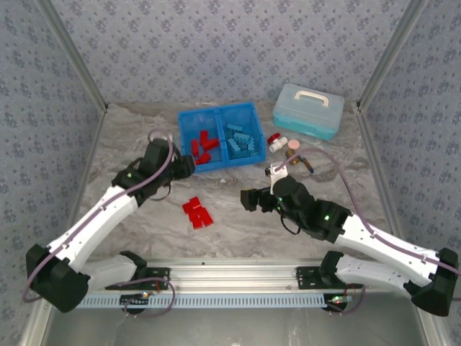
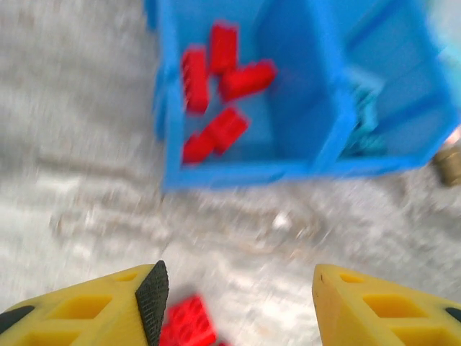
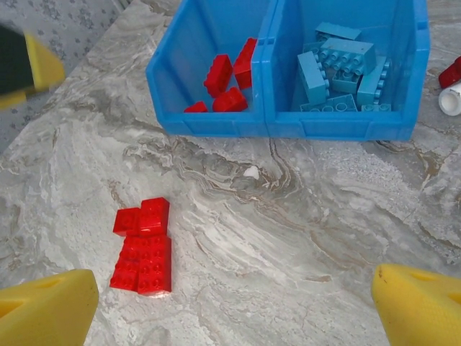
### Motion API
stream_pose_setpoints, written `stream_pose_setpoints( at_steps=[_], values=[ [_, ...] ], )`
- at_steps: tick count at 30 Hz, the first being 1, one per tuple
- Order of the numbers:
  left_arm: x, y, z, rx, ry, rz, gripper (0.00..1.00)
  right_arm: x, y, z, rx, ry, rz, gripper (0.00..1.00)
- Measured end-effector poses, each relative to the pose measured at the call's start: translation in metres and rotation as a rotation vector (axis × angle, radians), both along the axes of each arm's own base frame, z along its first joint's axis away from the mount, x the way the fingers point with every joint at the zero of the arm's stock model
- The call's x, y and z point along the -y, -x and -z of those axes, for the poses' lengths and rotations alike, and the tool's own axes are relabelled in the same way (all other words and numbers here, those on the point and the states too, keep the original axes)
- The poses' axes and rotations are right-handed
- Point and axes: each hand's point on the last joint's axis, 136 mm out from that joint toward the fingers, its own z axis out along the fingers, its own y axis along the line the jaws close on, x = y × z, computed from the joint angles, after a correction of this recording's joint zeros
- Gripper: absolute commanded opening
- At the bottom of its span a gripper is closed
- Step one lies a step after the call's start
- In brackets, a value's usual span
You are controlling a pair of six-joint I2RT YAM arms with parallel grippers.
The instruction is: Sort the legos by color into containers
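Colours are kept apart by the divider of the bin (image 3: 216, 122), blue legos (image 3: 342, 68) at 3 o'clock of red legos (image 3: 227, 79), while the left gripper (image 2: 238, 288) and right gripper (image 3: 234, 310) are held parted and empty, presumably for the red cluster (image 3: 144, 249) at the bin's 7 o'clock.

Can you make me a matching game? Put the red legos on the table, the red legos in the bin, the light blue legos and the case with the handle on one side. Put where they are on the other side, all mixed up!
Things:
1. loose red legos
2. light blue legos
3. binned red legos
4. pale teal case

Places:
A. right compartment of the blue bin
B. on the table, right of the bin
C. left compartment of the bin
D. on the bare table in front of the bin

Pairs: 1-D, 2-A, 3-C, 4-B
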Motion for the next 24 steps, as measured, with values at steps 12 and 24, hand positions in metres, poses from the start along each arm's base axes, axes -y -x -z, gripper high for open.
stream_pose_setpoints(
  at_steps=[12, 24],
  values=[
    [-0.005, 0.057, 0.109, -0.282, -0.035, -0.023, 0.61, -0.012, -0.006, 0.011, -0.023, 0.037, -0.027, 1.0],
    [-0.006, 0.061, 0.158, -0.38, -0.092, -0.025, 0.6, -0.013, -0.007, 0.01, -0.021, 0.033, -0.025, 1.0]
  ],
)
